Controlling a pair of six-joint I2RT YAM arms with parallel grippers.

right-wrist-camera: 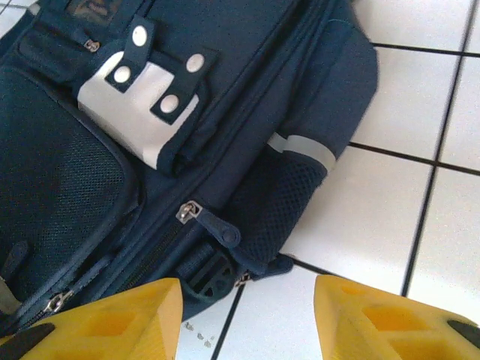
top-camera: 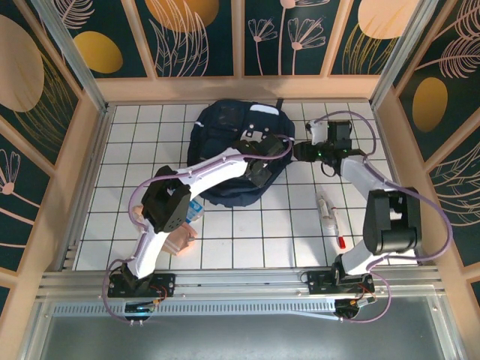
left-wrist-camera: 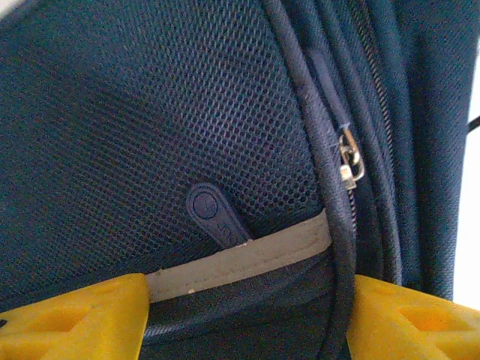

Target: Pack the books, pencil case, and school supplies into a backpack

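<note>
Close over backpack (top-camera: 225,124) mesh (left-wrist-camera: 150,127), left gripper (left-wrist-camera: 247,319) is hovering, jaws spread, holding nothing; right gripper (right-wrist-camera: 247,315), likewise spread and empty, is facing the grey snap patch (right-wrist-camera: 109,96).

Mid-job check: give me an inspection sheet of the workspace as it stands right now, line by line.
Surface: white gridded table, no spills seen.
Job's things: backpack lies at the far middle; whitish tube and red pen lie loose to its right, not yet packed; peach pouch, likely the pencil case, sits partly under the left arm.
Clutter: small light-blue item by the left arm, kind unclear.
Grippers: left gripper open over the backpack's mesh pocket; right gripper open beside the backpack's side, holding nothing.
Cables: lilac cables loop along both arms; one arcs over the backpack.
Surroundings: wood-framed floral wall panels; metal rail at the near edge.
</note>
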